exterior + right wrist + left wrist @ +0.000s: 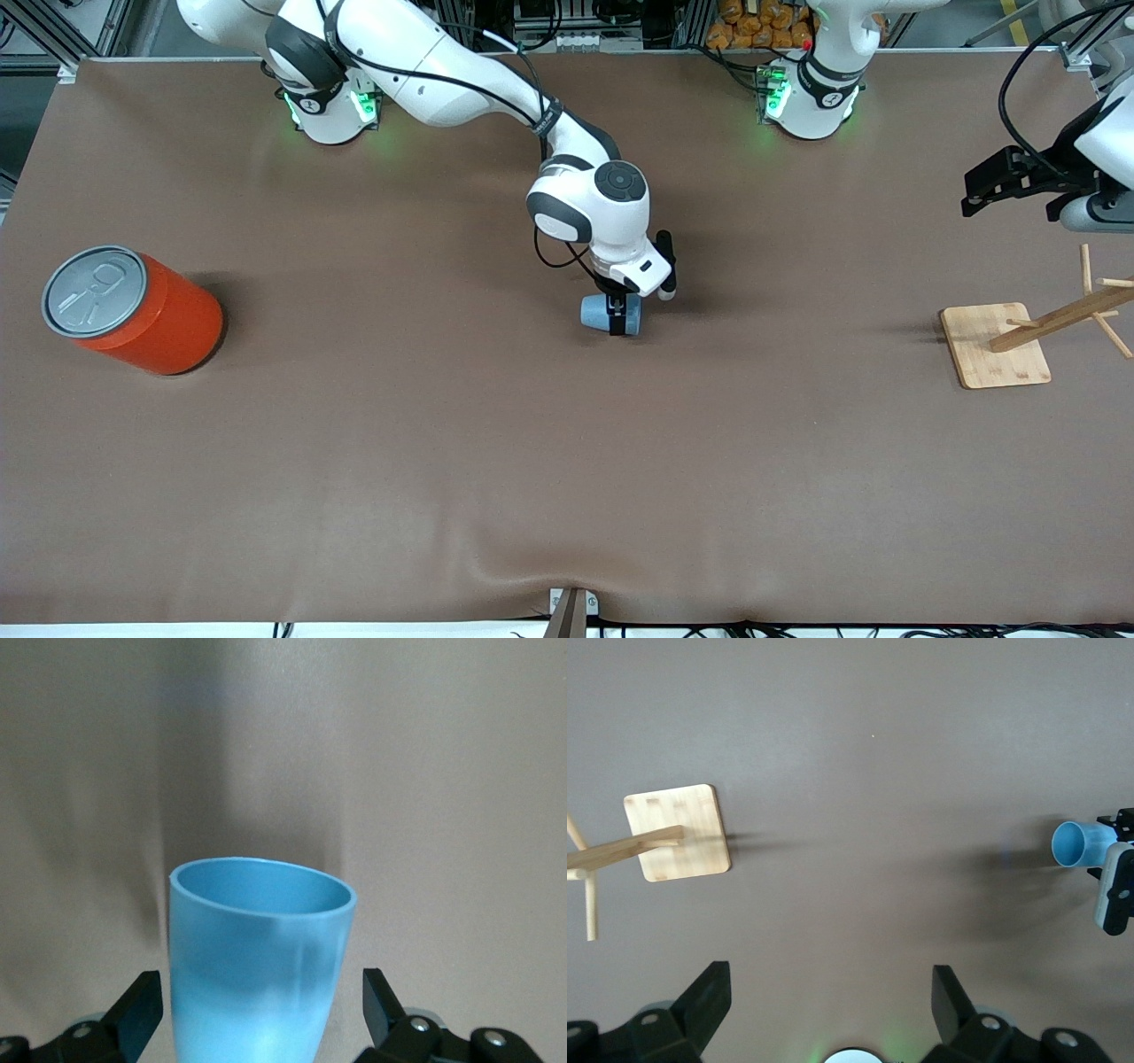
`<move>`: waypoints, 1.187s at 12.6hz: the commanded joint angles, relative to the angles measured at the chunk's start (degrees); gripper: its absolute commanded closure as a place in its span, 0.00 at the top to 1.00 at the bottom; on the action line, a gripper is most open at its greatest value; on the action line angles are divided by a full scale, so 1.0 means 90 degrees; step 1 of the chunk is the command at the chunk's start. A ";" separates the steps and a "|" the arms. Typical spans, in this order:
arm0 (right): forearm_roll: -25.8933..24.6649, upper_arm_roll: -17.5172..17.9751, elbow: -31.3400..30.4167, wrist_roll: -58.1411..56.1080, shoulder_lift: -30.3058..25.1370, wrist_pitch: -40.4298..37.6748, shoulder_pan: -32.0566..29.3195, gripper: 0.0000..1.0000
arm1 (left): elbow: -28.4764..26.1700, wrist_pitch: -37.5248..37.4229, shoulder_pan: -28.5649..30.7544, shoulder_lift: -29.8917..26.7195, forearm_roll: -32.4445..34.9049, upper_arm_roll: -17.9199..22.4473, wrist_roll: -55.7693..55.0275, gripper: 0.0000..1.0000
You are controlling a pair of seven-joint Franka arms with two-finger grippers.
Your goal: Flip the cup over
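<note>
Between the open right claw (623, 312) (mid-table), the cup (595, 312).

No readable text, label, brand, number or sign is found on anything shown. Small markings are seen on the arm bases (330, 105) by the green lights, but they cannot be made out.

Even overhead light, soft shadows, sharp, no glare.
</note>
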 commanded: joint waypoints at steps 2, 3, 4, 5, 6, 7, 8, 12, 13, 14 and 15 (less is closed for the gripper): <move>-0.0064 0.0106 -0.0036 0.0070 -0.0236 -0.0368 -0.0058 1.00 | 0.0060 0.0060 0.0059 0.0071 -0.0296 -0.0016 -0.0062 1.00; -0.0055 0.0261 -0.0026 0.0070 -0.0294 -0.0562 -0.0106 1.00 | 0.0060 0.0060 0.0060 0.0071 -0.0296 -0.0016 -0.0062 1.00; -0.0054 0.0408 -0.0017 0.0070 -0.0430 -0.0758 -0.0252 1.00 | 0.0060 0.0070 0.0060 0.0071 -0.0296 -0.0016 -0.0062 1.00; -0.0054 0.0612 -0.0016 0.0070 -0.0470 -0.0895 -0.0350 1.00 | 0.0060 0.0070 0.0060 0.0071 -0.0296 -0.0016 -0.0062 1.00; -0.0054 0.0740 -0.0007 0.0070 -0.0548 -0.1099 -0.0447 1.00 | 0.0060 0.0070 0.0060 0.0071 -0.0306 -0.0016 -0.0062 1.00; -0.0045 0.0867 -0.0007 0.0070 -0.0693 -0.1285 -0.0526 1.00 | 0.0060 0.0070 0.0060 0.0071 -0.0373 -0.0006 -0.0062 1.00; -0.0035 0.0965 0.0003 0.0080 -0.0840 -0.1442 -0.0613 1.00 | 0.0060 0.0070 0.0060 0.0061 -0.0432 -0.0006 -0.0062 1.00; 0.0354 0.1249 0.0052 0.0119 -0.1202 -0.2029 -0.1344 1.00 | 0.0060 0.0070 0.0060 0.0061 -0.0472 -0.0006 -0.0062 1.00; 0.0491 0.1336 0.0158 0.0119 -0.1203 -0.2068 -0.1656 1.00 | 0.0060 0.0070 0.0060 0.0061 -0.0472 -0.0006 -0.0052 1.00; 0.0483 0.1424 0.0275 0.0109 -0.1203 -0.2184 -0.2007 1.00 | 0.0060 0.0070 0.0050 0.0061 -0.0481 -0.0016 -0.0052 1.00; 0.0483 0.1425 0.0393 0.0100 -0.1212 -0.2408 -0.2359 1.00 | 0.0060 0.0070 0.0050 0.0061 -0.0540 -0.0006 -0.0052 1.00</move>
